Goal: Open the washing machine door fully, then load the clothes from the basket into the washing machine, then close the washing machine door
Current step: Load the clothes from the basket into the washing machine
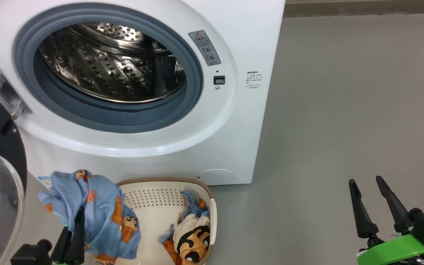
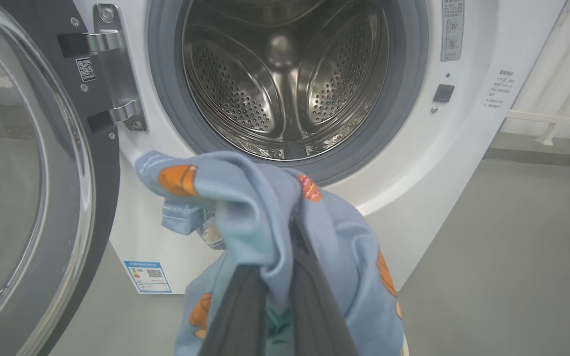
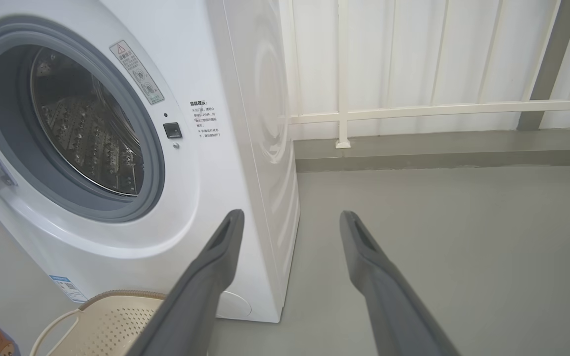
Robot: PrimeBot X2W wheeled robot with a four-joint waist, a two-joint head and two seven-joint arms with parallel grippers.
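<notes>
The left gripper [image 1: 77, 224], fingers closed on a light blue garment [image 1: 98, 213], held it at the basket's [image 1: 153, 181] 9 o'clock, below the washing machine's [image 1: 234, 121] open drum. Remaining clothes [image 1: 191, 235] lay in the basket. The washing machine door [image 1: 2, 147] stood open at 9 o'clock. The right gripper [image 1: 366, 180], fingers spread and empty, hovered at 4 o'clock.

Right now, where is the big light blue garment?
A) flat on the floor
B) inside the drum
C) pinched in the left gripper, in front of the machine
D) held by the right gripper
C: the light blue garment drapes from the shut left gripper in front of the washing machine, while the right gripper stands open and empty.
</notes>
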